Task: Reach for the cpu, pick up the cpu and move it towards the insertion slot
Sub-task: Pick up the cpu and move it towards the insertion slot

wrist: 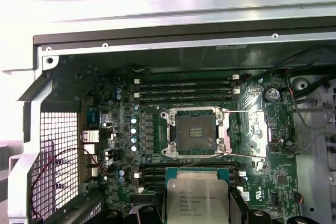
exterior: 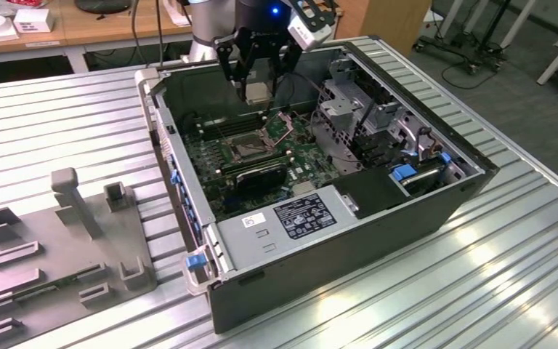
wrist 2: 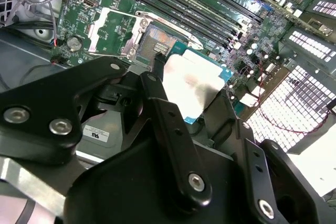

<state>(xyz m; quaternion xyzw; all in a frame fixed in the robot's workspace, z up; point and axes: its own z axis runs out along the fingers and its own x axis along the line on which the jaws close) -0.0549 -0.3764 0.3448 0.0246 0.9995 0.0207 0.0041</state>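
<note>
Hand [exterior: 258, 86] grips cpu [wrist: 197, 200] — memory slots [wrist: 184, 88] flank insertion slot [wrist: 195, 132].

The arm reached down from the far side in the exterior view, its wrist pointing downward. The gripper [exterior: 256, 89] hung low, its black fingers [wrist 2: 170, 129] closed on either side of the cpu [wrist 2: 191, 85], which it held flat.

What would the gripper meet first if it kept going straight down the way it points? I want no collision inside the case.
Probably the green board beside the insertion slot; the gripper, shut on the cpu, seems slightly short of it. Depth is unclear.
</note>
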